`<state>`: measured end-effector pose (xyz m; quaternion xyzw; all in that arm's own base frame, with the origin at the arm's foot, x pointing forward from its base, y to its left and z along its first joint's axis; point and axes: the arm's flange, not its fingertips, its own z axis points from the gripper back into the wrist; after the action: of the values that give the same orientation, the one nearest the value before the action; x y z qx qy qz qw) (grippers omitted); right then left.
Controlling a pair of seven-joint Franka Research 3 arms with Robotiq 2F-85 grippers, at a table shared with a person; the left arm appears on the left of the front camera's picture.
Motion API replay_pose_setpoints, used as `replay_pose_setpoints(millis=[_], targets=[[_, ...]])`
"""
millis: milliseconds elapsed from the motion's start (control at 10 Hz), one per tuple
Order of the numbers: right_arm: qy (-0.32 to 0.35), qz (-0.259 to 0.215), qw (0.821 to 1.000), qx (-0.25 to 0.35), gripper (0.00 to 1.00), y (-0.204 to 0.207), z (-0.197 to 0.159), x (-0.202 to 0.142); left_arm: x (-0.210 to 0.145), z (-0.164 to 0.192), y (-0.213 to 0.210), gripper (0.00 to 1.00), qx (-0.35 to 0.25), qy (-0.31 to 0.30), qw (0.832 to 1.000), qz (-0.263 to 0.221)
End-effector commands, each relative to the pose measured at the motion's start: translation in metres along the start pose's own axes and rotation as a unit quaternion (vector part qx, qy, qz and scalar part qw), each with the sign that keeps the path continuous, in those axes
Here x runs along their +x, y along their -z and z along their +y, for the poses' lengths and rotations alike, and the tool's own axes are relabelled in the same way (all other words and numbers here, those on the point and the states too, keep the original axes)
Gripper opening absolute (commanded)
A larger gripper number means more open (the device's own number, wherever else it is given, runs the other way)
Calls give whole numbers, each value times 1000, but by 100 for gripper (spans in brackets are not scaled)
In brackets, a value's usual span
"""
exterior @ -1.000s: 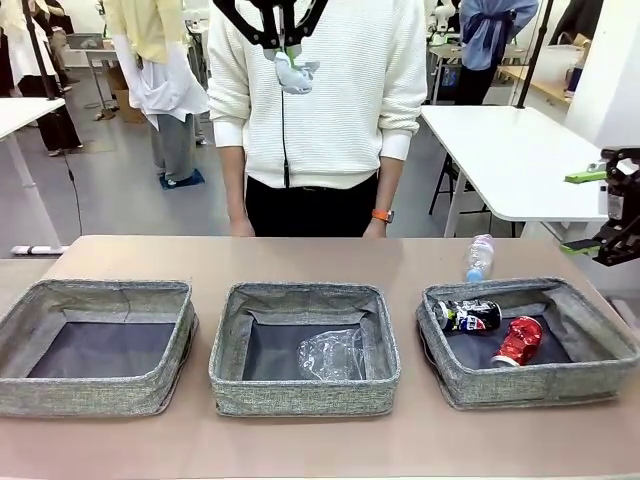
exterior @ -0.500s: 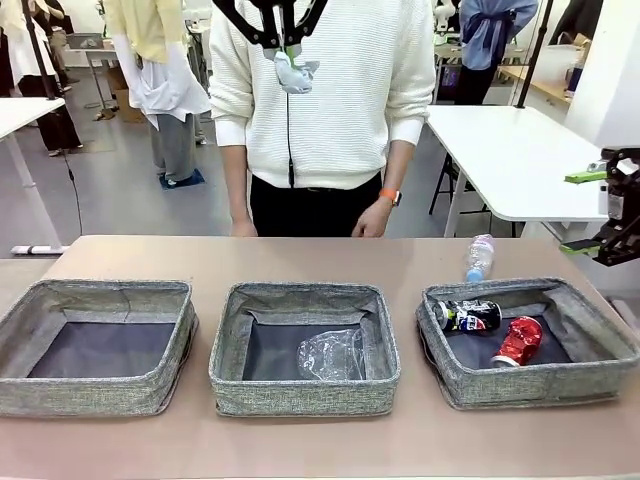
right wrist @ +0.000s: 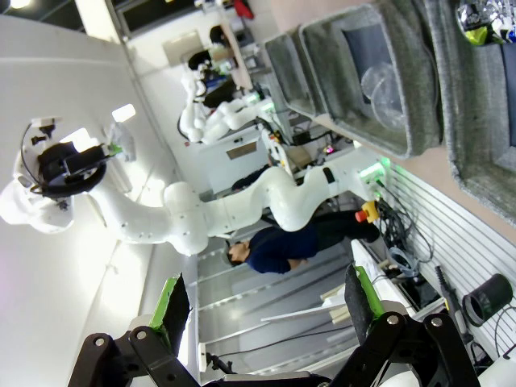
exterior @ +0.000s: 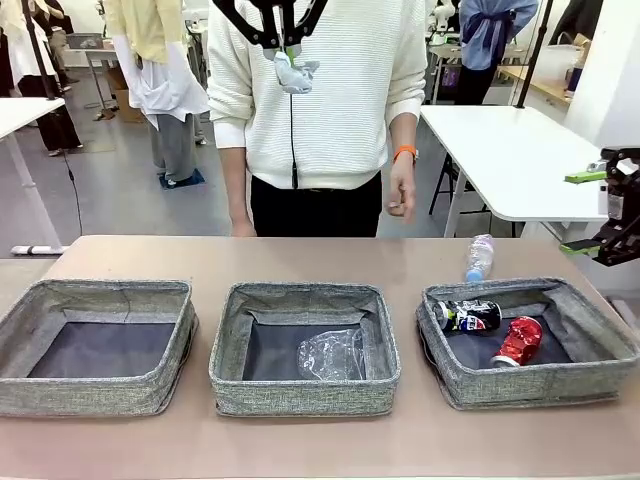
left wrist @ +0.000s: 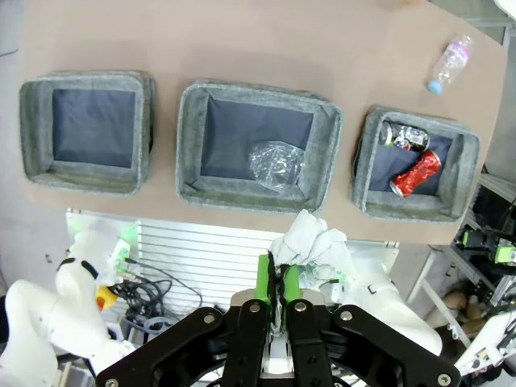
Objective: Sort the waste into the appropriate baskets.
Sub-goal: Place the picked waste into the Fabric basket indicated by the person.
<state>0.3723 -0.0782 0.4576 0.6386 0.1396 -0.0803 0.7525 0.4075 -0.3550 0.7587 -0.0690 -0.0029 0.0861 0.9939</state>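
Person's hand (exterior: 402, 193) now raised; small bottle (left wrist: 447, 63) beside right basket (left wrist: 364, 173) overhead.

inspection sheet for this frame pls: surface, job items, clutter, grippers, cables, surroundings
Surface: brown table, three grey baskets in a row.
Job's things: left basket holds nothing; middle basket holds the clear plastic cup; right basket holds the dark can and red can; small clear bottle lies on the table behind the right basket; white paper wad is in the left gripper.
Clutter: nothing seen.
Grippers: left gripper shut on the wad, high above the table; right gripper open, holding nothing, off the table's right edge.
Cables: a bundle on the robot base.
Surroundings: person at the far side, hand raised above the table.
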Motion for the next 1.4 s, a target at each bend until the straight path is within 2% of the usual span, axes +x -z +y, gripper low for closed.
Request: replay_pose_setpoints(millis=[0, 1300], targets=[[4, -4, 1000, 5, 100, 2, 5, 0, -4, 8, 2, 5, -6, 0, 1000, 2], [4, -4, 1000, 5, 100, 2, 5, 0, -4, 8, 2, 5, -6, 0, 1000, 2]])
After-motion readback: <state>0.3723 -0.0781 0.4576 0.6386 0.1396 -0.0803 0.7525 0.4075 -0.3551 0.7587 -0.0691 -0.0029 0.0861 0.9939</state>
